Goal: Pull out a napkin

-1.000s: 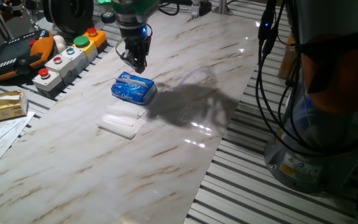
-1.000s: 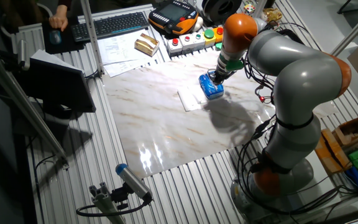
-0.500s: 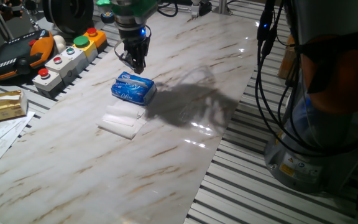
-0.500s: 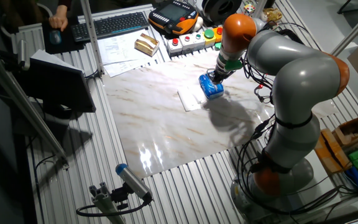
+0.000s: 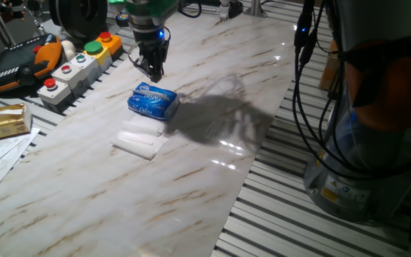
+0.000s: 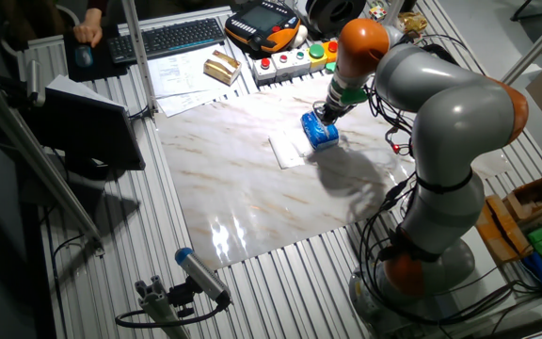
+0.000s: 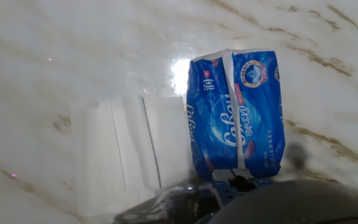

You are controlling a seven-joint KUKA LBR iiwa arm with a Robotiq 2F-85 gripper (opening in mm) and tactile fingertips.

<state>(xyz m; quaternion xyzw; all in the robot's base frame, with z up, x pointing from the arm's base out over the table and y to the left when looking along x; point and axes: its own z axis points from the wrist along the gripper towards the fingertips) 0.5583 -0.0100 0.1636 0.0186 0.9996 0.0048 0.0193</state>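
here the claw hangs above the marbled bench, up in the upper left of one fixed view, its tips pointing down just past the far end of the blue tissue pack. nothing sits between the fingers, but whether they are pressed together or slightly parted cannot be told from these views. in the other fixed view the claw is in the upper middle of the frame, right over the pack's far edge, with the big grey and orange arm curving away to the right.

the napkin lies flat on the bench just below and left of the pack in one fixed view, a small stack of folded white sheets touching or nearly touching the pack's side. in the hand view the napkin fills the left centre, its folds running top to bottom, with the pack lying alongside it on the right, white seam facing up; the claw's dark body blurs the lower edge of that frame.

a box of coloured push buttons stands off the bench at the upper left of one fixed view, and a keyboard is at the top of the other fixed view.
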